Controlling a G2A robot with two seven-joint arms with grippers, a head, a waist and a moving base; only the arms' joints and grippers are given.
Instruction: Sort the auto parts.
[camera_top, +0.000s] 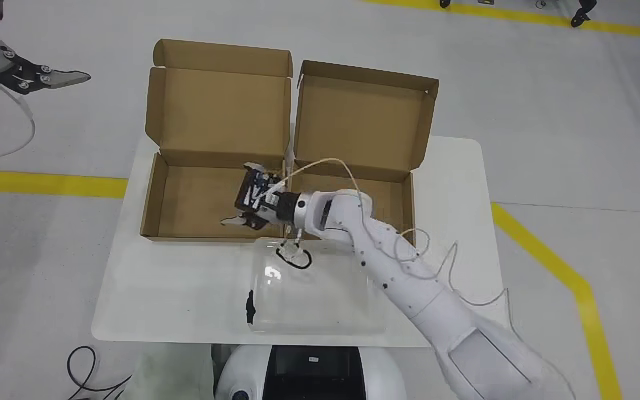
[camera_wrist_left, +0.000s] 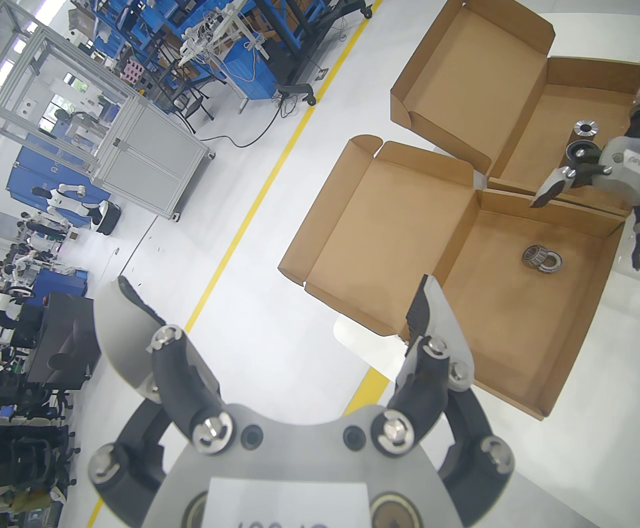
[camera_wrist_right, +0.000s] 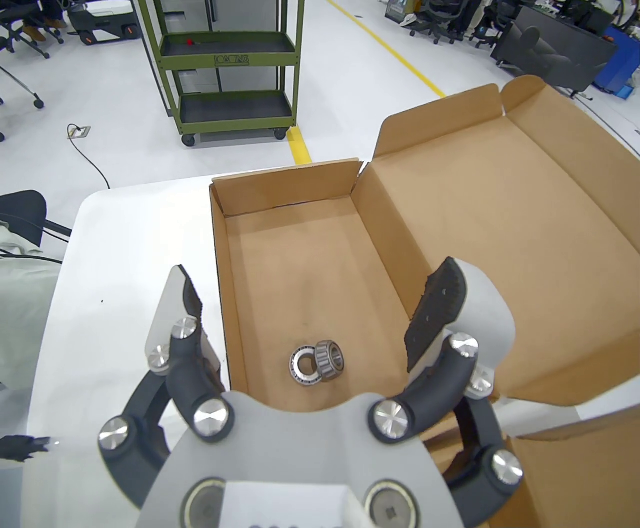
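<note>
Brown corrugated board: two flat boxes stand side by side on the rounded white table (camera_top: 450, 200), both with their lids folded back.

We note that the left cardboard box (camera_top: 190, 205) holds two small silver steel roller bearings (camera_wrist_right: 317, 362). They touch each other on its floor, toward the end that adjoins the right cardboard box (camera_top: 365, 120).

The right gripper (camera_wrist_right: 315, 280), grey with black pads, hangs over that same end of the left cardboard box, above the roller bearings and apart from them. Its fingers are spread wide and nothing sits between them.

The left gripper (camera_wrist_left: 272, 290) is off the table's left side, over the pale grey floor (camera_wrist_left: 250, 125). Its fingers are likewise spread wide and carry nothing.

In the right cardboard box, the left wrist view gives us a short silver metal cylinder (camera_wrist_left: 585, 129) with a bore through its top. A dark ring-shaped part (camera_wrist_left: 580, 149) lies just beside it; we cannot tell whether they touch.

A shallow clear plastic tray (camera_top: 320, 325) lies on the table in front of both boxes. We record a small black piece (camera_top: 247, 305) at its left edge.
</note>
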